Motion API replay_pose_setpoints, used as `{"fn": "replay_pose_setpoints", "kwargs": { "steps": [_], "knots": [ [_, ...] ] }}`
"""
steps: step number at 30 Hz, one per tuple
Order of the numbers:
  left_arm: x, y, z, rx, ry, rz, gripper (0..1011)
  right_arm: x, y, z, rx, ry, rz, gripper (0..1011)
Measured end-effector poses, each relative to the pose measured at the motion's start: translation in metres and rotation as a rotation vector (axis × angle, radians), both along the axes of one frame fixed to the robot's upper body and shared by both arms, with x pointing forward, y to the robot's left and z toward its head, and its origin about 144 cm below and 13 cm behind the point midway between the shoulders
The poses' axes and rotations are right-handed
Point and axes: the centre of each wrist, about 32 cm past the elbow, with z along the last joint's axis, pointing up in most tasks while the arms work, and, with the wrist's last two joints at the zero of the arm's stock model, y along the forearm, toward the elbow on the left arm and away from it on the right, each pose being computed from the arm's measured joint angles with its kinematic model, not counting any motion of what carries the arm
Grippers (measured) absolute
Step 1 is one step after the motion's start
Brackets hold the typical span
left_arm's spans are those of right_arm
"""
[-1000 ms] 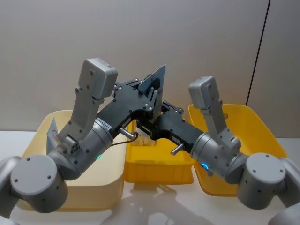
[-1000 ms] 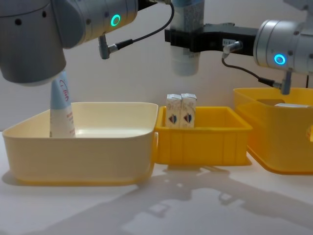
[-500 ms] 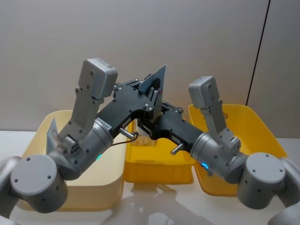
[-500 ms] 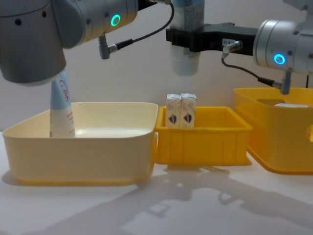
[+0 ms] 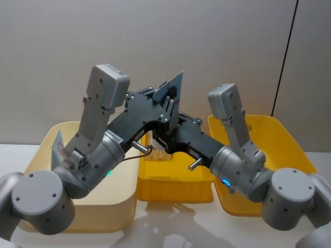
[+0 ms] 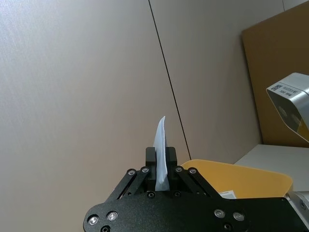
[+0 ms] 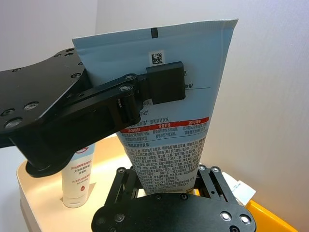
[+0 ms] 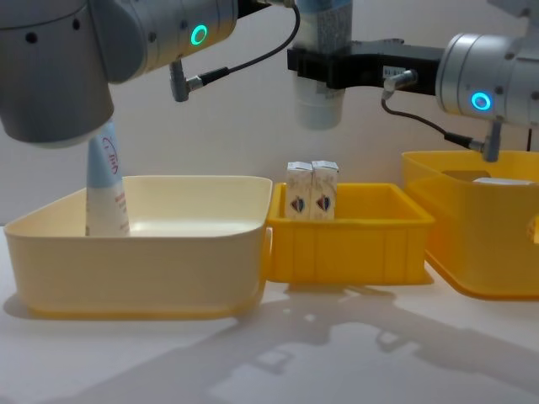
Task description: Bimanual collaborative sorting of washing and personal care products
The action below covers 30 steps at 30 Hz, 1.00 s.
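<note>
One pale-blue-and-white plastic squeeze tube [image 7: 169, 135]: was held by both.
Left gripper [image 6: 161, 163]: clenched on crimped end.
Right gripper [image 8: 320, 69]: clenched near cap.

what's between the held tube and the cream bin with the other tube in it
Nothing visible. The held tube, clamped by the left tool and right tool, hangs above the middle bin. The cream bin lies open beside it, its standing tube at the left end.

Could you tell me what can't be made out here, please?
Held tube, clamped by left gripper and right gripper: chest view's top edge cuts off its upper end.
Right bin contents: wall hides all but a white top.
Cartons: arms mostly cover them in head view.
</note>
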Motion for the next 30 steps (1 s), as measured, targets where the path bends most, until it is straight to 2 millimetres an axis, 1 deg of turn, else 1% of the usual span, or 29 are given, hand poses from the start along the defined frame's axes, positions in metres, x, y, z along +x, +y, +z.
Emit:
{"fn": "replay_pose_setpoints", "kwargs": {
  "steps": [9,13,14,15,16,17,20,21,22,23,24,25,26,28,30],
  "knots": [
    [0.0000,0.0000,0.0000,0.000,0.000,0.000,124,0.0000,0.0000,0.0000,0.000,0.000,0.000,477],
    [0.0000,0.0000,0.0000,0.000,0.000,0.000,168,0.0000,0.0000,0.0000,0.000,0.000,0.000,477],
    [0.0000,0.0000,0.0000,0.000,0.000,0.000,221,0.0000,0.0000,0.0000,0.000,0.000,0.000,477],
    [0.0000,0.0000,0.0000,0.000,0.000,0.000,221,0.0000,0.0000,0.0000,0.000,0.000,0.000,477],
    [0.0000,-0.0001,0.0000,0.000,0.000,0.000,255,0.0000,0.0000,0.0001,0.000,0.000,0.000,477],
    [0.0000,0.0000,0.0000,0.000,0.000,0.000,312,0.0000,0.0000,0.0001,0.000,0.000,0.000,477],
    [0.0000,0.0000,0.0000,0.000,0.000,0.000,370,0.0000,0.0000,0.0000,0.000,0.000,0.000,477],
    [0.0000,0.0000,0.0000,0.000,0.000,0.000,433,0.0000,0.0001,0.0000,0.000,0.000,0.000,479],
    [0.0000,0.0000,0.0000,0.000,0.000,0.000,469,0.0000,0.0000,0.0000,0.000,0.000,0.000,477],
    [0.0000,0.0000,0.0000,0.000,0.000,0.000,469,0.0000,0.0000,0.0000,0.000,0.000,0.000,477],
    [0.0000,0.0000,0.0000,0.000,0.000,0.000,513,0.0000,0.0001,0.0000,0.000,0.000,0.000,477],
    [0.0000,0.0000,0.0000,0.000,0.000,0.000,513,0.0000,-0.0001,0.0001,0.000,0.000,0.000,479],
    [0.0000,0.0000,0.0000,0.000,0.000,0.000,573,0.0001,-0.0002,0.0002,0.001,0.000,-0.001,479],
    [0.0000,0.0000,0.0000,0.000,0.000,0.000,653,0.0002,-0.0006,0.0003,0.001,-0.001,-0.005,479],
    [0.0000,0.0000,0.0000,0.000,0.000,0.000,693,0.0004,-0.0019,0.0007,0.003,-0.002,-0.016,477]
  ]
}}
